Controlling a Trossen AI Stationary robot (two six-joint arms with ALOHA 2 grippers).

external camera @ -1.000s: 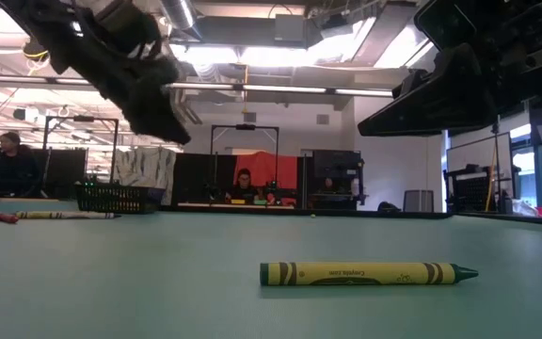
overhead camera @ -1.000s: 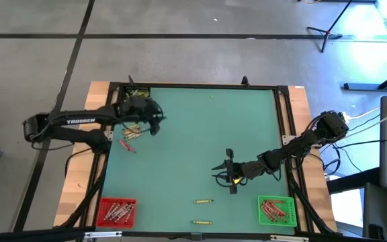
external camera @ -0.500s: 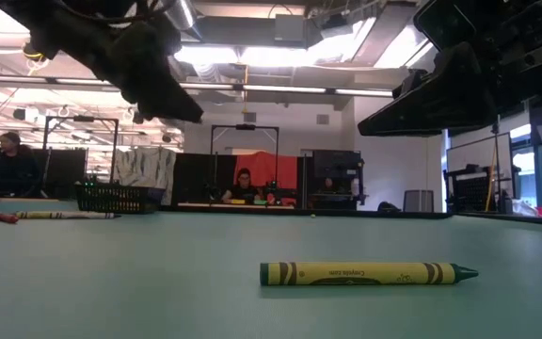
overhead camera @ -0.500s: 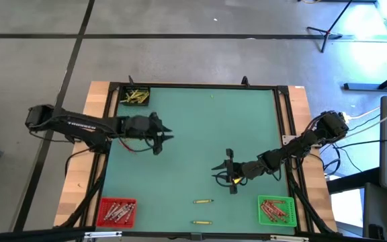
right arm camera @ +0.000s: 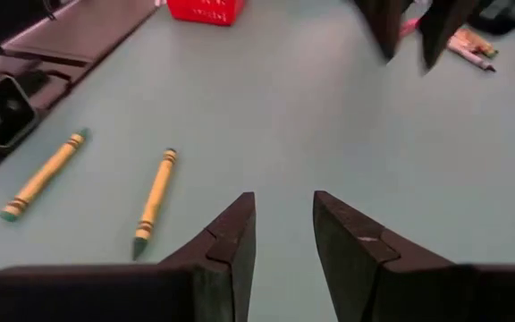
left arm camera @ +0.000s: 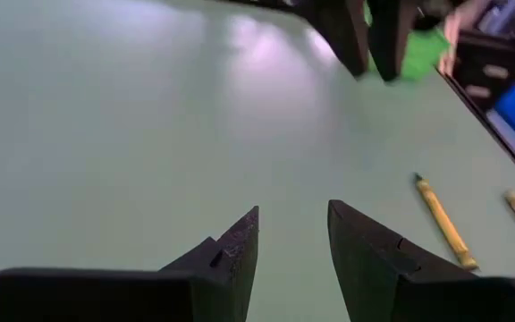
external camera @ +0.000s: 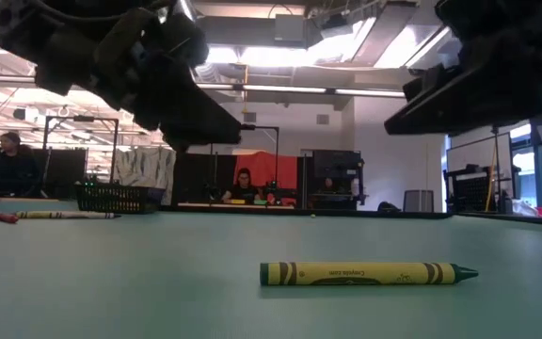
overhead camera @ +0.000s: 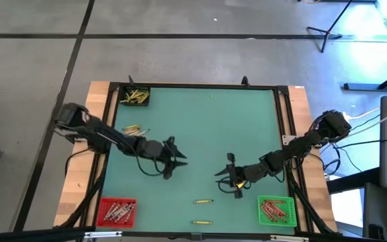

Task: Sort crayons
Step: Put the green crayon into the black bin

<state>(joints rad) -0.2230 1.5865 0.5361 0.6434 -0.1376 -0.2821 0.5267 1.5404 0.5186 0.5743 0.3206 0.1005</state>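
the high view looks straight down on the whole green table [overhead camera: 207, 121]. the low view sits at tabletop height, looking level across it into the room. each wrist view looks close along the tabletop, sharing two loose crayons [right arm camera: 155, 201] [left arm camera: 443, 222].

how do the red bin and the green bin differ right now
The red bin sits at the table's near left corner; the green bin sits at the near right. The red bin holds pale greyish crayons; the green bin's contents look reddish. The right claw hovers close to the green bin; the left claw is farther from the red one. Both are square and sit flat.
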